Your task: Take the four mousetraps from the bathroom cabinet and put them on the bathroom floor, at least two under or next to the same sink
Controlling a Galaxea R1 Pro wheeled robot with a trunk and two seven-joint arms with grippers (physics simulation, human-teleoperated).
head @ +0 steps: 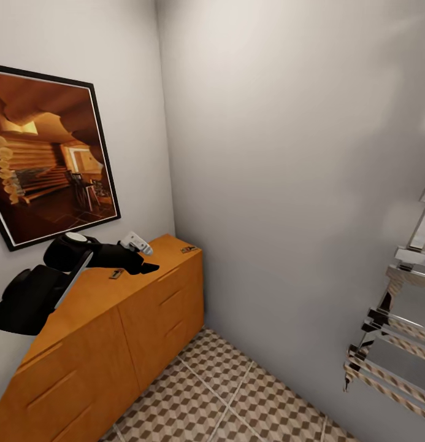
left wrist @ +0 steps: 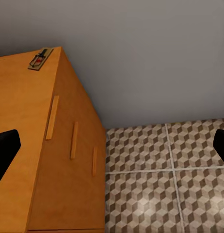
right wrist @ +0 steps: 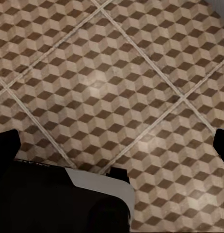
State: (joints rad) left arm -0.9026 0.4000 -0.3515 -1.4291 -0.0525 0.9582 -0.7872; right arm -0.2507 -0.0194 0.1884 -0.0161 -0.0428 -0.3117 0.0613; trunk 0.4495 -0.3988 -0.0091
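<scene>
Running along the left wall, the cabinet (head: 145,307) stands on the bathroom floor (head: 237,393); the left claw (head: 141,265), released and empty, hovers in front of it, over the floor; right claw (right wrist: 114,145) released over floor.

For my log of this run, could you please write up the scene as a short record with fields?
place: corner of a room, grey walls, framed picture on the wall
cabinet: orange-brown, against the wall, bar handles on its drawers
mousetraps on cabinet top: one at the far corner, one nearer, beside the arm
left end effector: in front of the cabinet, over the floor, fingers apart, holding nothing
right end effector: over bare tile, open
bathroom floor: cube-pattern tiles
other: chrome rack at the right
</scene>
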